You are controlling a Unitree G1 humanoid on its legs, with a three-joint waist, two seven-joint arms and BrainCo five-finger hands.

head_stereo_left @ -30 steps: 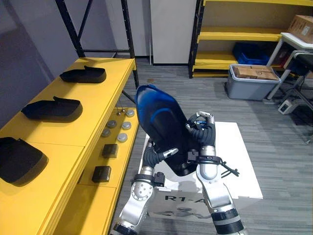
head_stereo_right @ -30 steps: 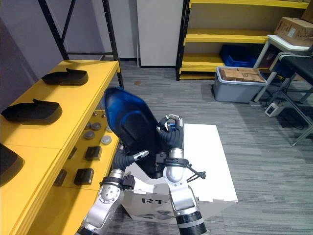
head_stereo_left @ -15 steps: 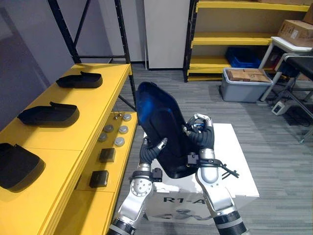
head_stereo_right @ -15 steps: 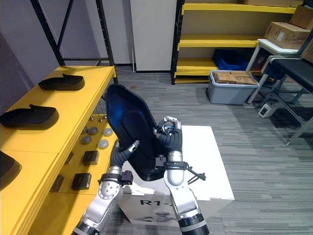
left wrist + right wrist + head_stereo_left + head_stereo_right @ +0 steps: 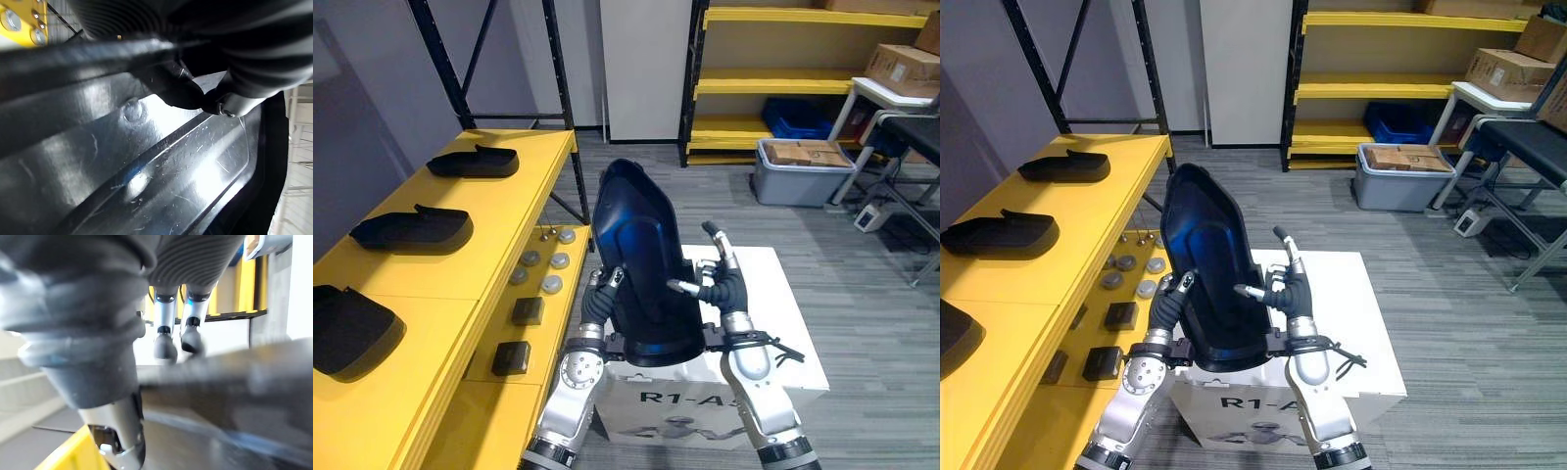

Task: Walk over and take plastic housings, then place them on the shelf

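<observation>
The left hand holds one plastic housing (image 5: 641, 264) upright, probably for carrying. Left eye view: left hand (image 5: 602, 297) pinches one edge and right hand (image 5: 717, 279) is open at the opposite side, beside the yellow shelf (image 5: 509, 196). Left wrist view: fingertip (image 5: 183, 93) pressed on the shell. Right wrist view: fingers (image 5: 165, 333) straight.

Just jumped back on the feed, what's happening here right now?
The robot is holding one dark plastic housing upright in its left hand over a white box, beside the yellow shelf. The left hand curls round its left edge. The right hand is open by the right edge with straight fingers. Three more housings lie on the shelf top, and this one is not yet placed.
</observation>
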